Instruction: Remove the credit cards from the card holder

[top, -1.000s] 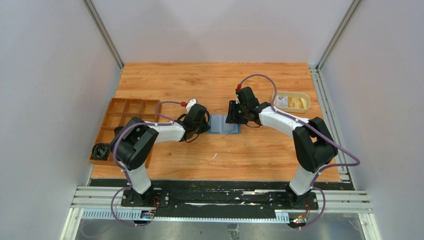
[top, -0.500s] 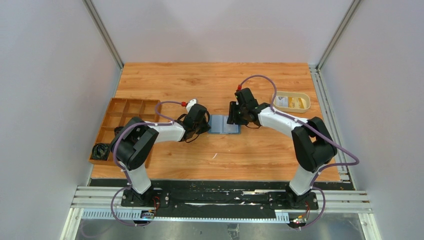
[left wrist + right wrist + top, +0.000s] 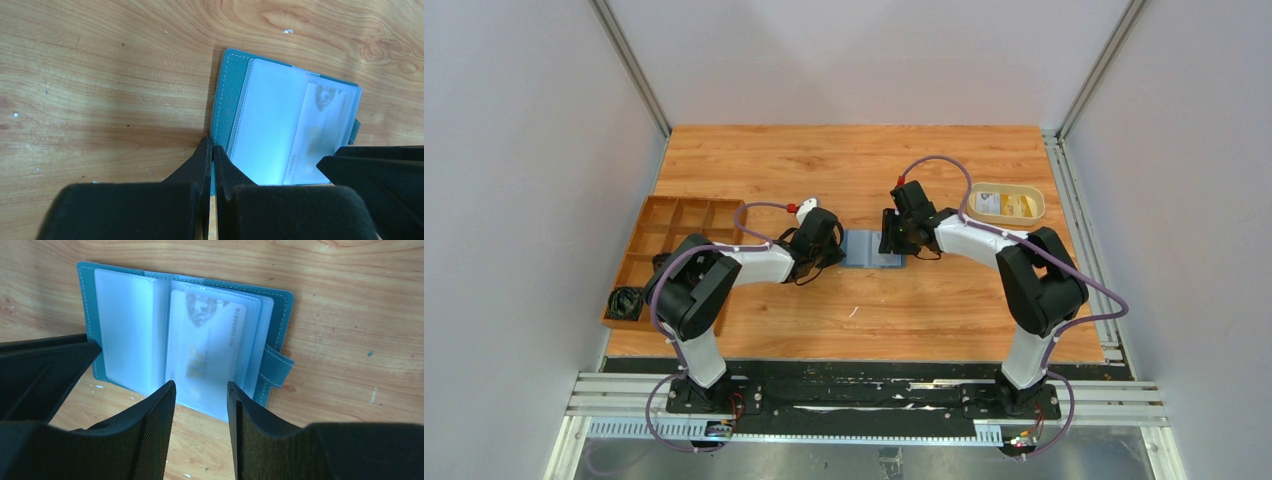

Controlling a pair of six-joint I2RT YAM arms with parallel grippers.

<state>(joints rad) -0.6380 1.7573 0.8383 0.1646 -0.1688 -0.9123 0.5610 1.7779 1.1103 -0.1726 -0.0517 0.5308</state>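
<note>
1. Jaws of the left gripper (image 3: 211, 150) are pressed together, tips on the edge of the open card holder (image 3: 223, 95) just ahead, seemingly pinning it flat.
2. The right gripper (image 3: 200, 390) has its jaws spread and empty. A credit card (image 3: 210, 345) lies sleeved just beyond them, likely the next pick.

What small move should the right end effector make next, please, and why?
Probably ease the right end effector forward and close on the near edge of the card. It lies sleeved in the open holder, the jaws open and empty just short; the shut left end effector sits at the holder's other edge, apparently steadying it.
</note>
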